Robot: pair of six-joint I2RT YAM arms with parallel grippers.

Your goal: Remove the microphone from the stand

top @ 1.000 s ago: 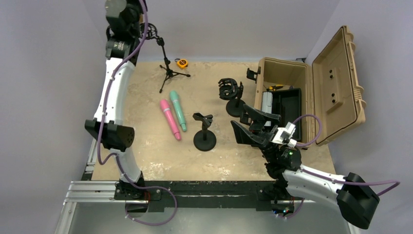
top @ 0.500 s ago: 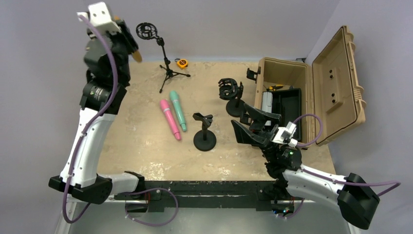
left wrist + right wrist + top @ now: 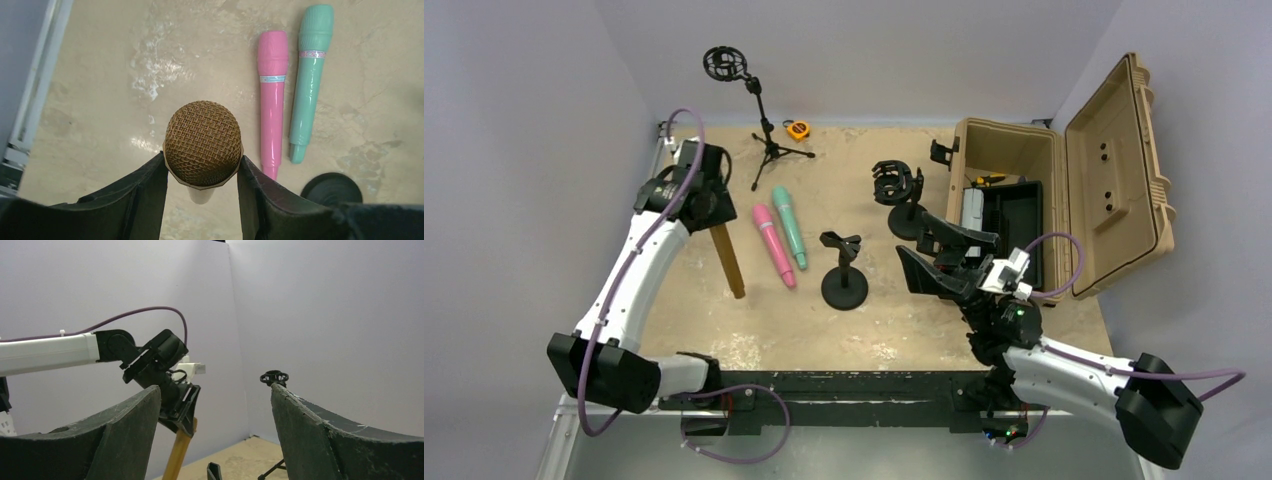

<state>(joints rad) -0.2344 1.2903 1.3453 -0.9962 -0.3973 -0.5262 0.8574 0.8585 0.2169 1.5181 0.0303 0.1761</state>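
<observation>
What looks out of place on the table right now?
Nothing looks spilled or broken. The left gripper holds the gold mic, handle pointing downward. The pink mic and teal mic lie loose side by side, and the mount on the tripod stand is empty.

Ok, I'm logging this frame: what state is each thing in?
gold microphone, held head-up in left claw
left claw, shut on gold microphone
right claw, open, empty
tripod stand, standing, mount empty
case, lid open
pink microphone, lying flat
teal microphone, lying flat
</observation>
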